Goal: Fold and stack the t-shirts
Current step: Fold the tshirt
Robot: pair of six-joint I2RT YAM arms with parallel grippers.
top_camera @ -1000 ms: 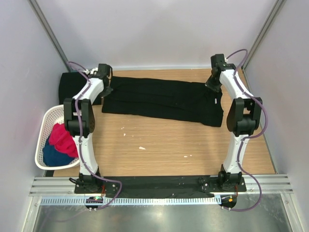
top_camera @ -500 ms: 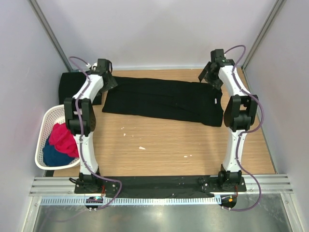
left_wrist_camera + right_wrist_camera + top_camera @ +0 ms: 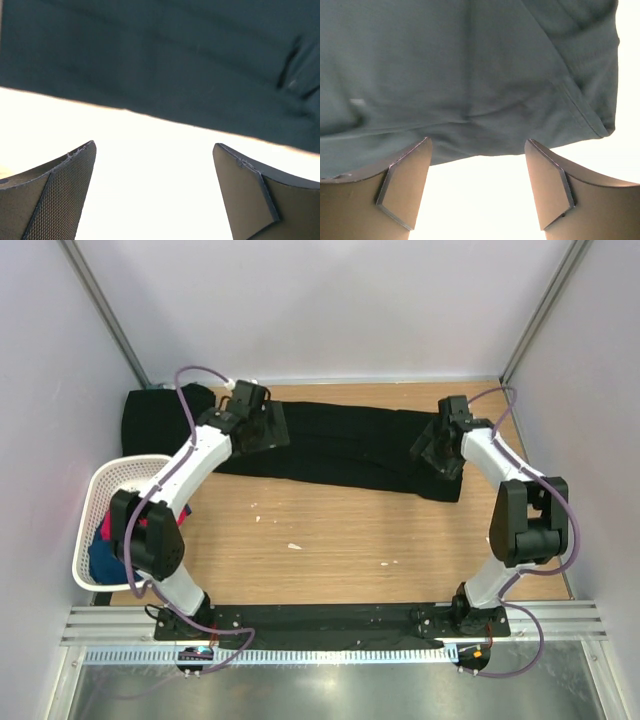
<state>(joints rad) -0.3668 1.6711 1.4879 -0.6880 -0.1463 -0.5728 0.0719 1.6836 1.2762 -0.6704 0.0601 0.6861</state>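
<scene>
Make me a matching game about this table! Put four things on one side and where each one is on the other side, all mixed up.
Things:
1. long black cloth t-shirt
2. white plastic mesh basket
3. left gripper
4. right gripper

Places:
A. open, at the t-shirt's right end
B. at the left edge of the light wooden table
C. spread across the far part of the table
D. open, at the t-shirt's left end

Pairs: 1-C, 2-B, 3-D, 4-A
</scene>
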